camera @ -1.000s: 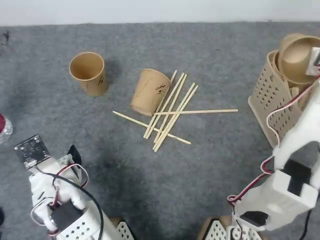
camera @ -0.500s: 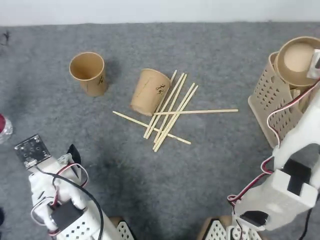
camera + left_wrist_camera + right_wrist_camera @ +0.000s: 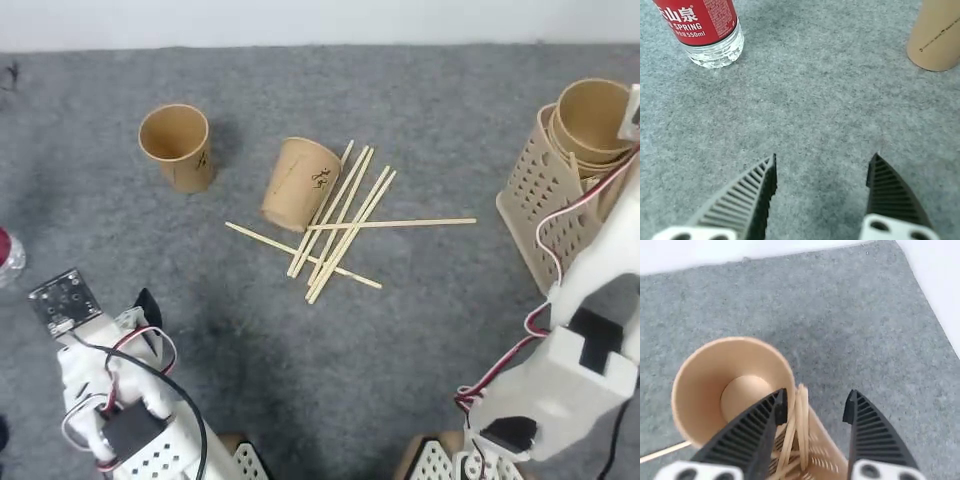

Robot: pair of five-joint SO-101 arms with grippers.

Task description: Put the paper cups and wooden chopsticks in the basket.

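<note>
One paper cup (image 3: 176, 146) stands upright at the far left of the grey mat. A second cup (image 3: 298, 183) lies on its side beside a loose pile of wooden chopsticks (image 3: 345, 222). At the right edge the beige basket (image 3: 540, 205) holds a third cup (image 3: 594, 121), which also shows in the right wrist view (image 3: 730, 387) with chopsticks (image 3: 799, 427) inside the basket. My right gripper (image 3: 817, 400) hangs open just over the basket, one finger by the cup's rim. My left gripper (image 3: 822, 170) is open low over bare mat at the near left, far from the upright cup (image 3: 937, 35).
A water bottle with a red label (image 3: 705, 30) stands at the mat's left edge (image 3: 5, 255). The right arm (image 3: 590, 300) reaches up along the basket's near side. Open mat lies between the arms and the chopsticks.
The cup at the basket has gone from tilted and raised to sitting lower and upright inside it. The right arm shifted slightly. The left arm has not moved.
</note>
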